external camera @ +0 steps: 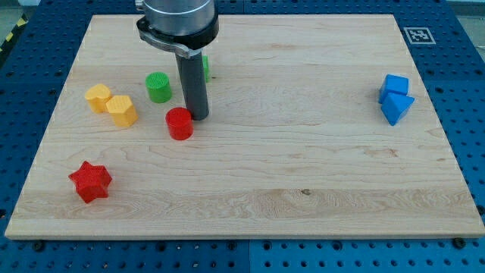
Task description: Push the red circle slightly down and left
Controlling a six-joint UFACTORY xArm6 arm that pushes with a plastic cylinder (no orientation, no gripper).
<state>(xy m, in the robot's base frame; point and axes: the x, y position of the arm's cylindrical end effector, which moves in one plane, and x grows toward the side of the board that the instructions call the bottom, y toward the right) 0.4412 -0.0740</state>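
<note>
The red circle [179, 123] is a short red cylinder on the wooden board [303, 152], left of centre. My tip [199, 116] rests on the board just to the circle's upper right, close to touching it. The dark rod rises from the tip to the arm's grey head at the view's top.
A green circle [158, 87] sits up and left of the red circle. Another green block [205, 67] is mostly hidden behind the rod. Two yellow blocks [98, 98] [122, 111] lie at the left. A red star [91, 181] lies at the lower left. Two blue blocks [394, 85] [396, 108] touch at the right.
</note>
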